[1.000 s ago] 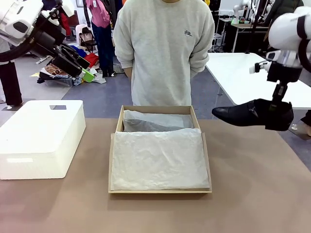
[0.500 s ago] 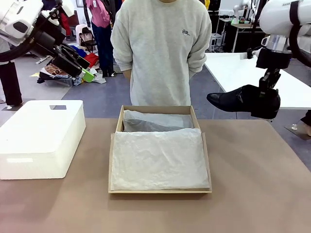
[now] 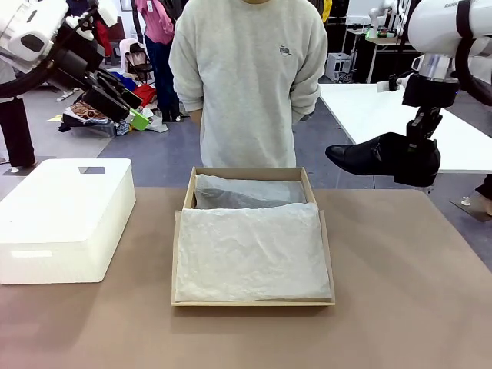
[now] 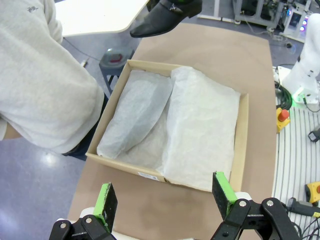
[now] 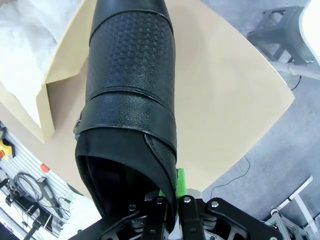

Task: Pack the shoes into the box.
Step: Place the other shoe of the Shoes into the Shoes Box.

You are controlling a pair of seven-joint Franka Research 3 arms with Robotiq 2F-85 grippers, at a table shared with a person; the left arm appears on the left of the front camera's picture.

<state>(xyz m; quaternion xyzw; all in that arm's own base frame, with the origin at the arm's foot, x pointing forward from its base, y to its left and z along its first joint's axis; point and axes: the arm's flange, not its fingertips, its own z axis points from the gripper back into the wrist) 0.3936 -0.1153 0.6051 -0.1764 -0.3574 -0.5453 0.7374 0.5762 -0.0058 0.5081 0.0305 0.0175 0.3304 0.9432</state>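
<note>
A glossy black shoe (image 3: 373,156) hangs in the air beyond the table's far right corner, toe pointing left. My right gripper (image 3: 419,165) is shut on its heel rim. In the right wrist view the shoe (image 5: 132,90) runs away from the pinched fingers (image 5: 170,202) toward the box corner (image 5: 55,75). The brown cardboard box (image 3: 187,201) lies open mid-table, lined with white tissue paper (image 3: 250,250). A tissue-covered lump (image 3: 246,192) fills its far part. My left gripper (image 3: 127,104) is raised at the far left and open. From above, its fingers (image 4: 106,200) frame the box (image 4: 241,142) and the shoe (image 4: 165,15).
A big white plastic box (image 3: 65,215) stands at the table's left. A person in a grey sweatshirt (image 3: 250,77) stands right behind the cardboard box at the far edge. A white table (image 3: 369,115) lies beyond the right side.
My right arm has lifted the shoe higher and a little to the left, toward the box. The person has shifted slightly left. The left arm has not moved.
</note>
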